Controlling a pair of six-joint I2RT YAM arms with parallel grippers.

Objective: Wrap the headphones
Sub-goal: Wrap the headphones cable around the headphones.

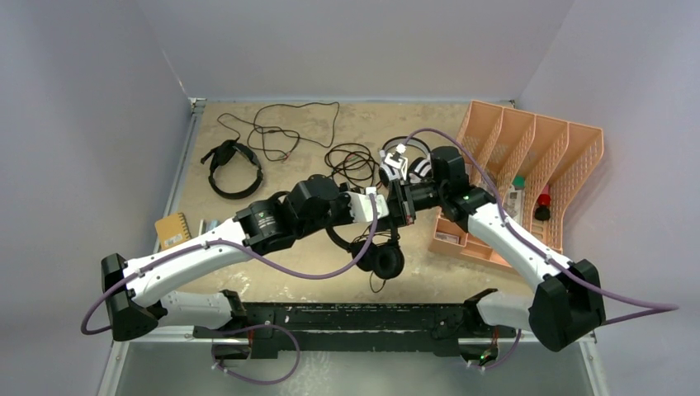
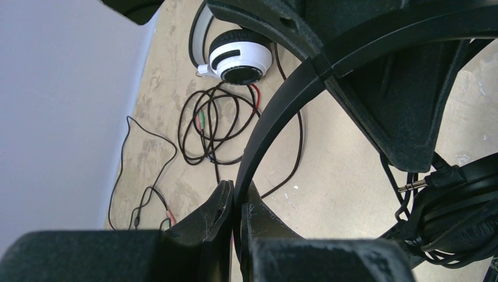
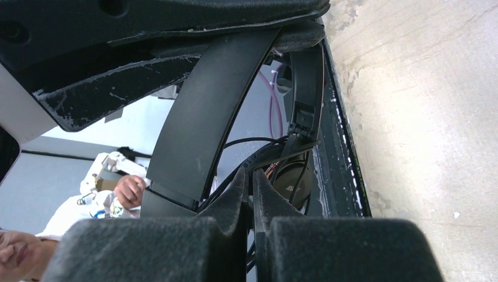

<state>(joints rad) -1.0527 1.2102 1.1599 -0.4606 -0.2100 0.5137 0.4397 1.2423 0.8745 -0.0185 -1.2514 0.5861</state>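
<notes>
We are clamping our left claw (image 2: 236,205) on the headband of the larger black headphones (image 1: 384,260) over the middle of the tabletop (image 1: 272,289). Our right claw (image 3: 251,194) is sitting fully closed beside that band; we cannot tell whether it is gripping anything.

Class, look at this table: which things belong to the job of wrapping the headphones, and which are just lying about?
Belong to the job:
- larger black headphones
- white-and-black headphones
- small black headphones
- left gripper, shut on the larger pair's headband
- right gripper, shut

Just lying about:
- peach divided basket
- tan notebook
</notes>
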